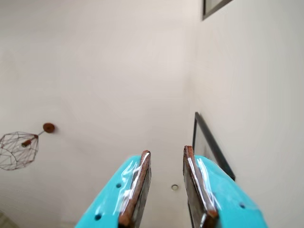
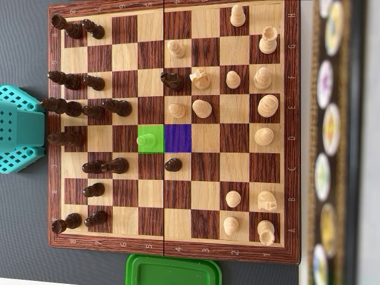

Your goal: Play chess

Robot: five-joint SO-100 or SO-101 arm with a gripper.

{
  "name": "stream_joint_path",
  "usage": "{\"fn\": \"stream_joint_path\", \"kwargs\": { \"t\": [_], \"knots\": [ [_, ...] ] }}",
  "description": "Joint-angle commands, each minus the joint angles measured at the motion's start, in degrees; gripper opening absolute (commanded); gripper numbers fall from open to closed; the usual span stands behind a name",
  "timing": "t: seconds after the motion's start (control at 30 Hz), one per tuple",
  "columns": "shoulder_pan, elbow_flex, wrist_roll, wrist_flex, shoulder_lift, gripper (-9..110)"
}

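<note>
1. Across the middle of the overhead view lies a wooden chessboard (image 2: 172,249) on a dark grey worktop (image 2: 24,225), its files lettered along the right rim and its ranks numbered along the bottom rim.
2. Dark pieces crowd the left columns, among them a dark pawn (image 2: 173,164) standing alone just right of the centre line and a dark piece (image 2: 171,79) further up among the light ones.
3. Light pieces fill the right half, with a light knight (image 2: 200,77) touching or just beside that dark piece.
4. One square is tinted bright green (image 2: 155,132) and carries a pawn (image 2: 145,141) coloured the same green; the square just to its right is tinted purple-blue (image 2: 177,138) and bare.
5. At the left edge sits the turquoise arm base (image 2: 21,127), beside the board's rim.
6. Below the board a green plastic lid (image 2: 172,270) lies near its bottom rim.
7. On the far right runs a blurred dark strip with round pale shapes (image 2: 329,119); what it is cannot be told.
8. From the wrist view the tool (image 1: 167,153) points up at a pale ceiling, its two turquoise jaws with brown pads spread apart with nothing between them.
9. A wire-cage pendant lamp (image 1: 19,149) hangs at left, and a dark-framed picture (image 1: 211,147) sits on the wall right of the jaws.
</note>
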Motion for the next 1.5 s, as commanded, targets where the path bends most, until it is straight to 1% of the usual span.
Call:
{"fn": "stream_joint_path", "kwargs": {
  "t": [0.0,0.17,0.3,0.4,1.47],
  "knots": [
    [0.0,1.1,-0.2,-3.2,-0.5,12],
    [0.1,1.1,-0.4,-6.3,-0.5,12],
    [0.1,1.1,-6.6,-10.1,-0.5,11],
    [-0.6,1.1,-9.7,-10.2,-0.4,11],
    [-0.2,1.1,-9.5,-10.2,-0.5,11]
  ]
}}
